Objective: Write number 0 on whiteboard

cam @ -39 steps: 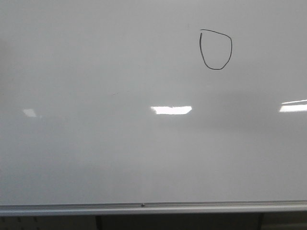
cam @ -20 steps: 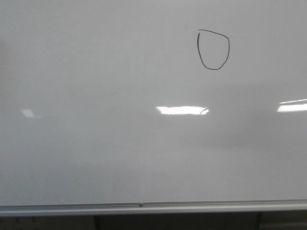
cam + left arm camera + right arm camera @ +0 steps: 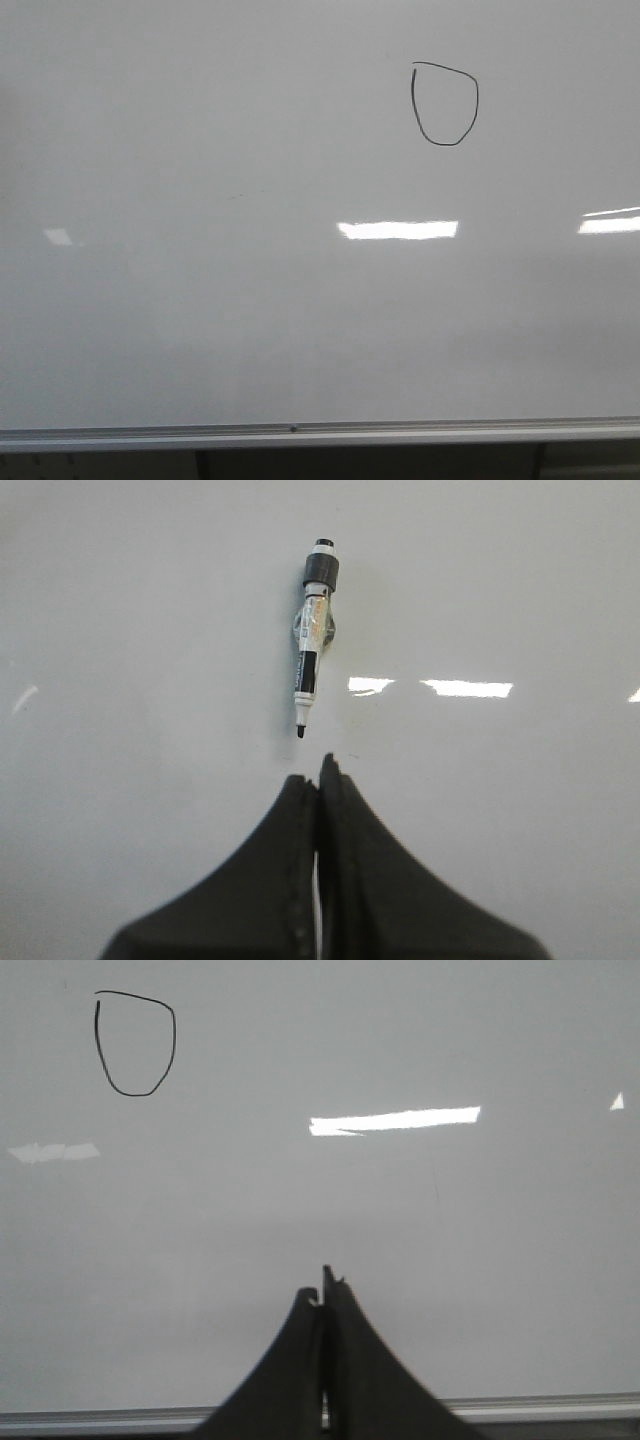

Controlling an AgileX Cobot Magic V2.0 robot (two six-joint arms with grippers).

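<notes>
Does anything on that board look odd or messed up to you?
A little. The drawn 0 on the whiteboard is lopsided: its left side is flat and the line barely meets at the top left corner. A marker lies on the board uncapped, with neither gripper holding it.

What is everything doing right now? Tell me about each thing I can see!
0: drawn, loop almost closed, small gap at its top left.
Whiteboard: glossy, light glare, one drawing.
Marker: uncapped, on the board, not held.
Left gripper: jaws shut, empty.
Right gripper: jaws shut, empty.
</notes>
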